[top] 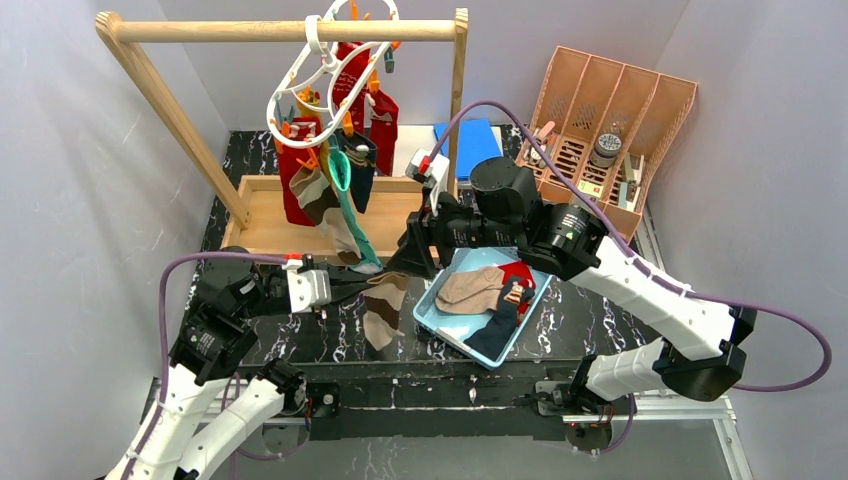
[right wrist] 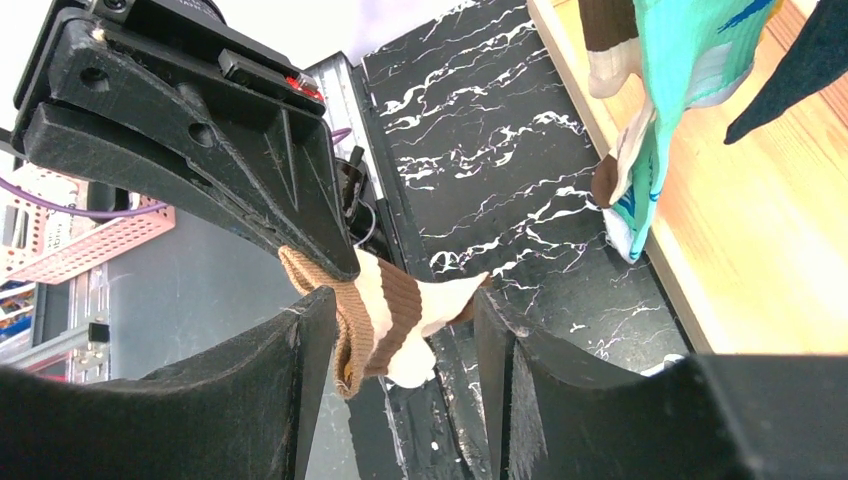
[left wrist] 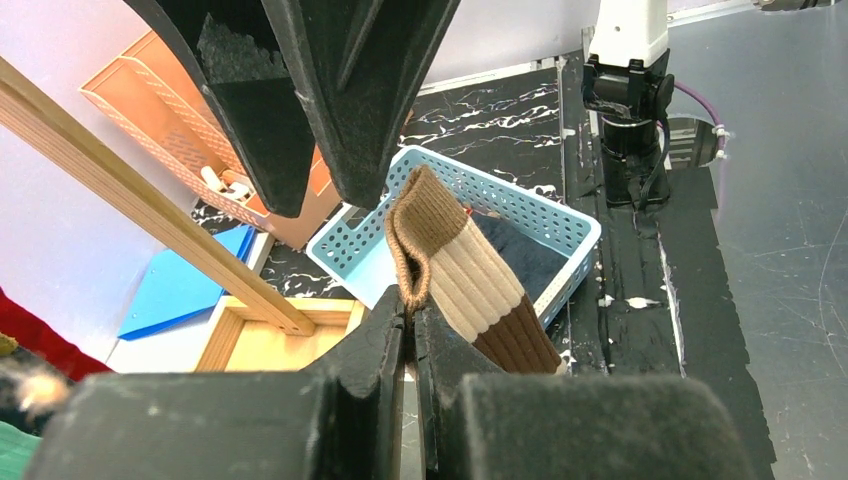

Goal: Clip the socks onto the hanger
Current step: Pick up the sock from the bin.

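Note:
My left gripper [top: 372, 287] is shut on the cuff of a brown, tan and cream striped sock [top: 383, 310], which hangs from its fingertips; it also shows in the left wrist view [left wrist: 470, 275] and the right wrist view [right wrist: 385, 315]. My right gripper [top: 412, 255] is open, its jaws just beside that sock, not closed on it. The white ring hanger [top: 325, 75] hangs on the wooden rail with several socks clipped to it, red [top: 297, 185], teal [top: 345, 200] and navy [top: 362, 170]. More socks [top: 490, 295] lie in the blue basket [top: 432, 320].
A light wooden rail frame [top: 290, 30] with a wooden base tray [top: 262, 225] stands at the back. A pink slotted organizer [top: 610, 120] is back right. A blue pad [top: 472, 140] lies behind the frame. The table's black front edge is near the arm bases.

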### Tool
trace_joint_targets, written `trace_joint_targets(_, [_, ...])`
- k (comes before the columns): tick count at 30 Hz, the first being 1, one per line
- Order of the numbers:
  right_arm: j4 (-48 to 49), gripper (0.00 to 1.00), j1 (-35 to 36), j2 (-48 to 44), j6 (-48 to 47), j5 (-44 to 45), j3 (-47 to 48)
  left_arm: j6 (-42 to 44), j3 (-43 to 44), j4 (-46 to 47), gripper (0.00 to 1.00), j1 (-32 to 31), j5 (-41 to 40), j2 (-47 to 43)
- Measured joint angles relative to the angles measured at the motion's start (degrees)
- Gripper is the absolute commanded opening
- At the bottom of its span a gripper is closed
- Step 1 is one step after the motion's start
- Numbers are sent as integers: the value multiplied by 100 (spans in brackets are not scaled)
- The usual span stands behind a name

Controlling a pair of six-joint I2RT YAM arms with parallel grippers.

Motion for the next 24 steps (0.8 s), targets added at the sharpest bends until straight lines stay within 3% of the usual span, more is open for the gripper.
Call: trace_joint_targets(24, [-136, 64, 87, 26, -164, -57, -170, 37, 98, -7, 0, 0, -22, 35])
